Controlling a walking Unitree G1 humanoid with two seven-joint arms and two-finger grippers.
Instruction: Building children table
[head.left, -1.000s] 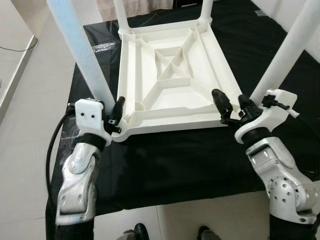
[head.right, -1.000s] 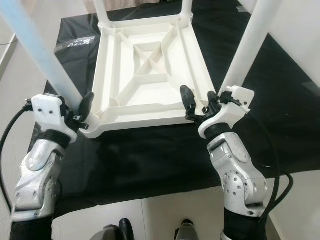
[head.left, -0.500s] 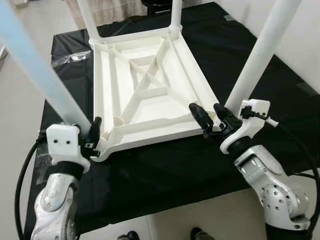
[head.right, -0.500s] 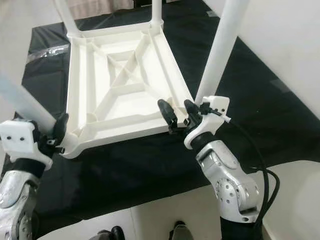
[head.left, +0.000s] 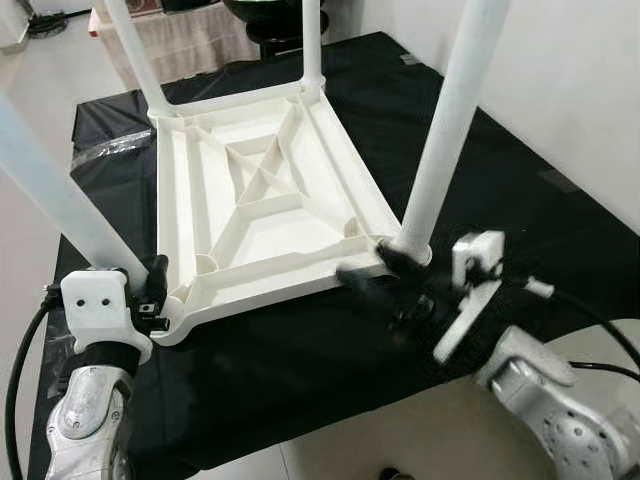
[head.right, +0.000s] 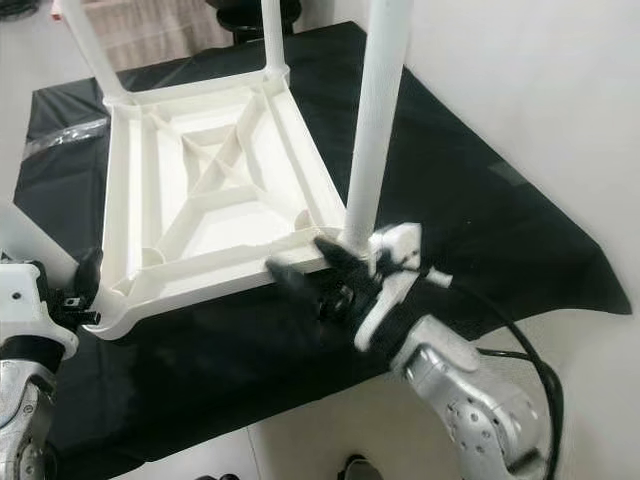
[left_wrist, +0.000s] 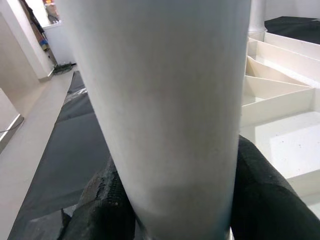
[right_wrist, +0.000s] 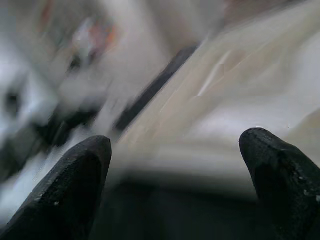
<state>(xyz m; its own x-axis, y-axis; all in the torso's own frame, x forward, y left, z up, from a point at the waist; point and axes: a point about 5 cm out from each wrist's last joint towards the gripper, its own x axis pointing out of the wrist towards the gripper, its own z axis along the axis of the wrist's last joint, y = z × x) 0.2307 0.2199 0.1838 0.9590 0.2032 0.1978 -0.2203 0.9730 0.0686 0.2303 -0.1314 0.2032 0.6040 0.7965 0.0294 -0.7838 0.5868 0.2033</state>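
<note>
The upturned table top (head.left: 260, 200) lies on a black sheet (head.left: 500, 180), with legs standing at all four corners, so assembly looks nearly finished. The left gripper (head.left: 155, 295) pinches the near-left leg (head.left: 50, 195) at its base. The right gripper (head.left: 375, 285), blurred with fingers spread, sits by the near-right leg (head.left: 445, 130).

A black sheet (head.left: 300, 350) covers a work table above a pale floor (head.left: 40, 80), which shows bare at the far left and along the near edge. Directly on the sheet lies an upturned white table (head.left: 265, 205). A clear plastic wrapper (head.left: 115, 148) lies on the sheet just left of the table's far corner.
</note>
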